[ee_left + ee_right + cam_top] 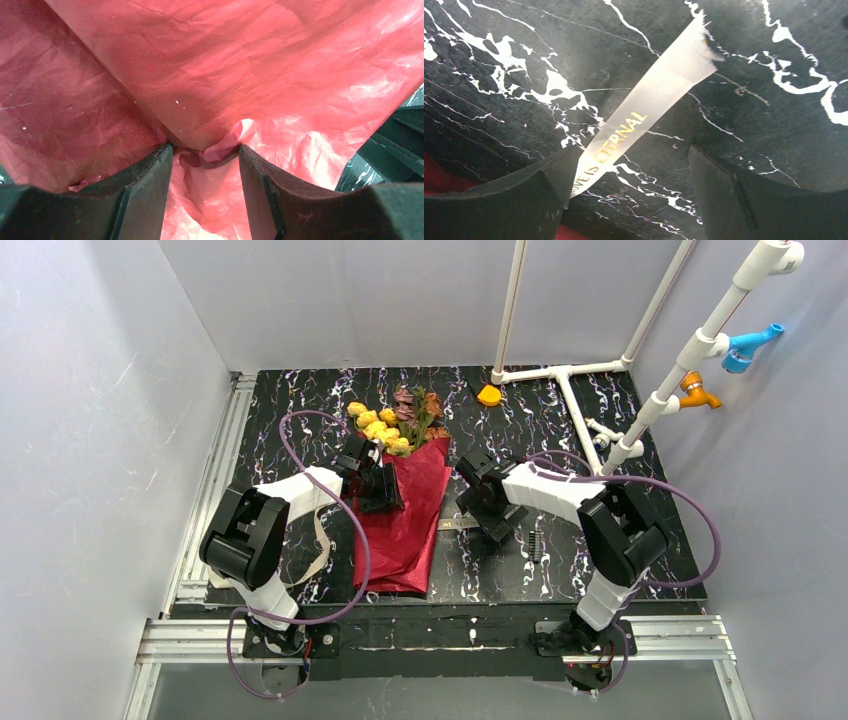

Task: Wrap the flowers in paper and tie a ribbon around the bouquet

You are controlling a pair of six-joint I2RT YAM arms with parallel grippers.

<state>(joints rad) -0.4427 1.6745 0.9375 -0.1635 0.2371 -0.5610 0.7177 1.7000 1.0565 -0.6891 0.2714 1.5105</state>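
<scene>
Two jobs: I'm clamping the left gripper [205,150] on the paper [275,60], probably so the flowers [385,425] don't unwrap; the right gripper [633,149] is hovering released over the ribbon [659,95], at the paper's three o'clock.

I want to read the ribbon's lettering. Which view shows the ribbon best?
The right wrist view: the ribbon is close up, gold print legible. The top view shows only thin beige strips beside the paper. The left wrist view shows none.

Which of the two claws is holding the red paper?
The left gripper: its fingers pinch a fold of the paper, while the right gripper hangs open above the ribbon.
</scene>
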